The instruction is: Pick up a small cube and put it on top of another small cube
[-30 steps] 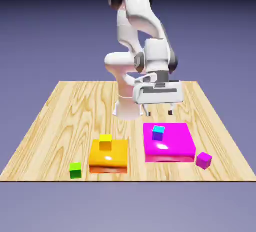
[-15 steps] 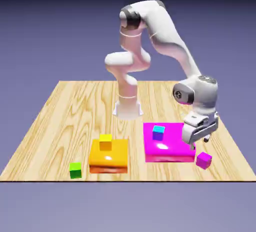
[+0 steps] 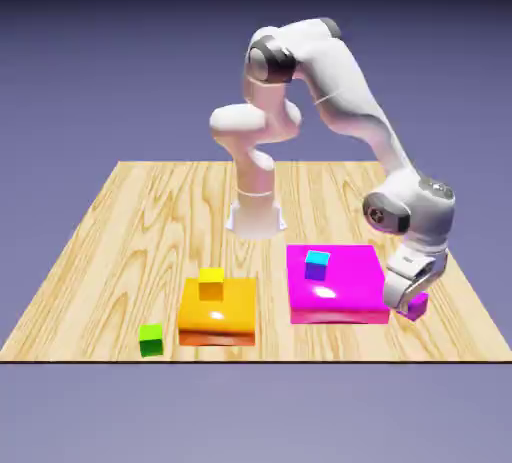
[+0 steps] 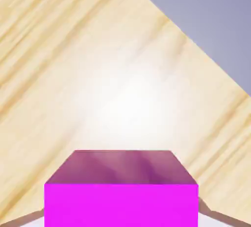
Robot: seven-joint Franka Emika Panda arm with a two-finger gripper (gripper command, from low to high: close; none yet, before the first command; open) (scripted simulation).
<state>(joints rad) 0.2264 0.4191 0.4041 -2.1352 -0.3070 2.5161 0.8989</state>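
The white arm reached down to the near corner of the wooden bench [image 3: 120, 221] on the exterior view's right, where the claw [image 3: 411, 301] sat low over the small magenta cube [image 3: 418, 304]. That cube was held in the claw just off the bench, beside the right edge of the large magenta block [image 3: 345, 296], apart from it, and the claw's body covered most of it, leaving only part of one side in sight. In the hand view the magenta cube [image 4: 121, 191] filled the bottom middle of the picture, large and square-on, with pale wood grain beyond it and the blue-violet backdrop in the upper right corner. The grey finger tips barely showed at the cube's lower corners, so the claw straddled the cube with its fingers pressed on the faces. On top of the large magenta block stood a small cube with a cyan top and purple sides [image 3: 317, 264], near the block's far left corner. To the exterior view's left lay a flat orange block [image 3: 218, 319] with a small yellow cube [image 3: 211, 283] on it, and a small green cube [image 3: 151, 339] sat on the bench just beside the orange block's near left corner.
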